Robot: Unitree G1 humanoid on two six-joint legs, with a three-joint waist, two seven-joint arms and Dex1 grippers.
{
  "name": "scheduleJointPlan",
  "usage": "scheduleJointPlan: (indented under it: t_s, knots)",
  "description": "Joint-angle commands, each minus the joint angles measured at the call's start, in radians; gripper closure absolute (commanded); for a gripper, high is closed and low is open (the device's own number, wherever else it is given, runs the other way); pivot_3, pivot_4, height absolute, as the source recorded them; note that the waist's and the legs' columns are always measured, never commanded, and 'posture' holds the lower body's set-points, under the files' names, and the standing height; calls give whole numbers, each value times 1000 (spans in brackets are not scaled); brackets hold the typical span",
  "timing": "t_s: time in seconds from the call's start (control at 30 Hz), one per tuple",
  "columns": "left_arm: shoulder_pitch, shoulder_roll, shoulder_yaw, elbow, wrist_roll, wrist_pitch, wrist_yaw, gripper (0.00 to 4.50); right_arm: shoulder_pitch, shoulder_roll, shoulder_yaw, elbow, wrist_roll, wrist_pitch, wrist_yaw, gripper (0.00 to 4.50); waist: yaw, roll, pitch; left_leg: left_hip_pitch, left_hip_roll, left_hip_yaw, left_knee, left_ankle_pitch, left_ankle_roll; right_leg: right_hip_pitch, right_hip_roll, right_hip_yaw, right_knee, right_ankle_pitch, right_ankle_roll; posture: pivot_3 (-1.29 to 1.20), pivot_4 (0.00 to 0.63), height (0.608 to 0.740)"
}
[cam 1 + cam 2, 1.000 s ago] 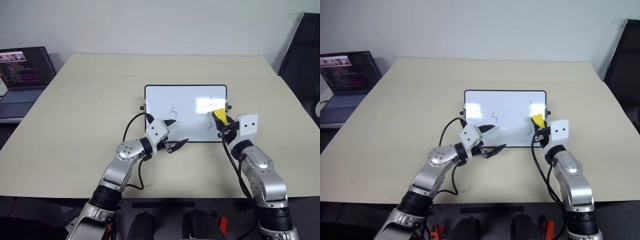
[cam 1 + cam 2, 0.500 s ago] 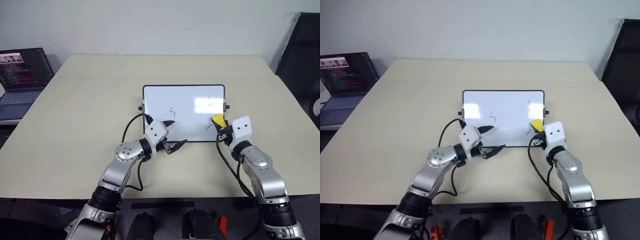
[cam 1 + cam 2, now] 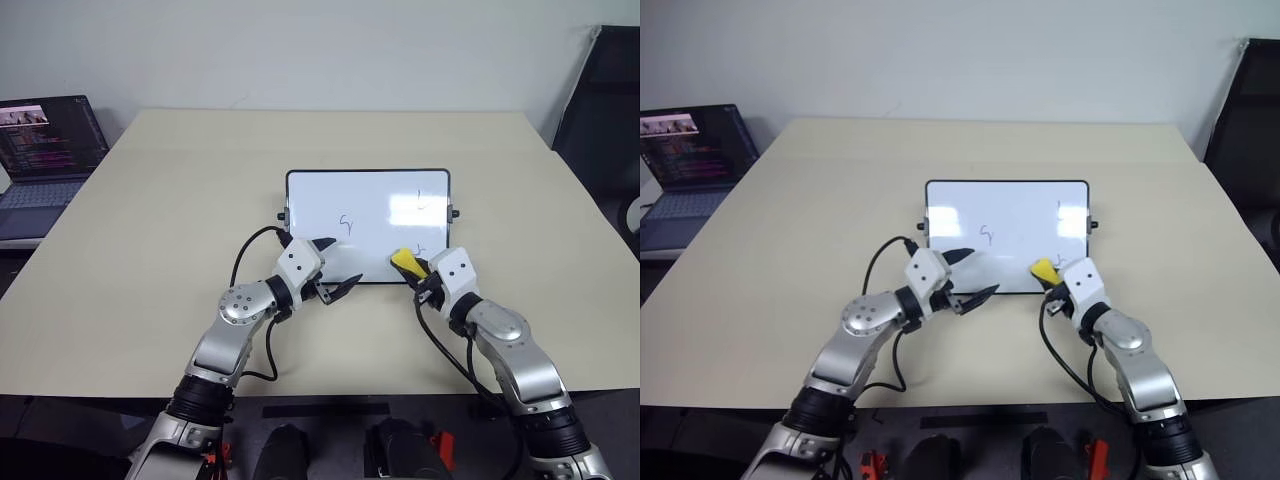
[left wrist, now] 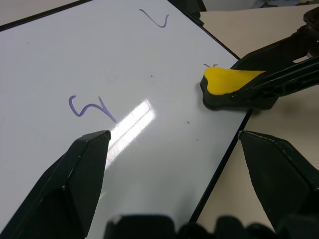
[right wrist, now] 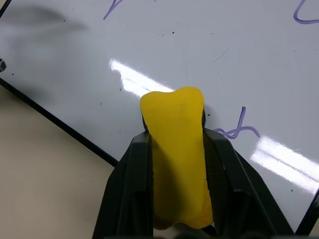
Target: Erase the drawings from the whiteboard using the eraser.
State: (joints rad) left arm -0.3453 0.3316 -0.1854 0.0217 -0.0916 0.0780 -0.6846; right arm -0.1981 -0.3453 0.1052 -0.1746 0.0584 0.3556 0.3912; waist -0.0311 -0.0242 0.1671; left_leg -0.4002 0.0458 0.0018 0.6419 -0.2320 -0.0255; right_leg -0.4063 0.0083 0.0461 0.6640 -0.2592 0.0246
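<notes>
Whiteboard (image 3: pixel 368 215) stands near the middle of your beige desk (image 3: pixel 160 240), just ahead of both arms; its thin black frame has a small knob on each short side. Your right gripper (image 3: pixel 414 272) is clamped on the eraser (image 3: pixel 405 261), a small yellow block with a black base, one black finger on each of its long sides; the eraser sits at the board's lower edge, toward the right corner, its black base against the white surface as the left wrist view shows it. Three drawings are on the board; one squiggle (image 5: pixel 238 128) lies just beside the eraser, touching distance from the right gripper's fingers (image 5: pixel 130 184) in the right wrist view; a second (image 3: pixel 422 206) sits further up the board, beyond the right gripper; a third (image 3: pixel 347 222), shaped like a loose zigzag, lies just ahead of your left gripper (image 3: pixel 338 268). Your left gripper is spread wide and holds nothing; it hovers in front of the board's lower edge, left of the eraser and apart from it, pointing toward your right gripper; a black cable loops behind its wrist. Laptop (image 3: pixel 45 155) stands lid up, well off to the left of your left gripper, past the desk's left edge.
</notes>
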Motion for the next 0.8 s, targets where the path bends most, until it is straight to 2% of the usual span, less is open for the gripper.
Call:
scheduleJointPlan:
  t_s: [0.03,0.33,0.63,0.8]
  knots:
    - [-17,-2,9,-33,-4,-15,4,0,-10,-22,-55,41,-43,-14,-57,3464,0,0,0,0,0,0,1,0,0,0,0,0,0,0,0,0,150,740]
    - [-54,-7,2,16,-4,-38,-17,0,51,-38,-75,-7,-59,10,-86,3464,4,-1,0,0,-1,0,3,0,0,2,0,1,0,1,1,0,150,740]
    - [-69,-16,11,35,-5,-61,-16,0,75,-65,-17,-54,-40,113,5,3464,-1,-1,0,0,0,0,2,0,0,1,0,1,0,1,1,0,150,740]
    - [-57,-12,14,28,-4,-60,-12,0,39,-56,-4,-45,-41,112,21,3464,-3,-1,-1,1,0,0,2,0,0,1,0,1,0,1,1,0,150,740]
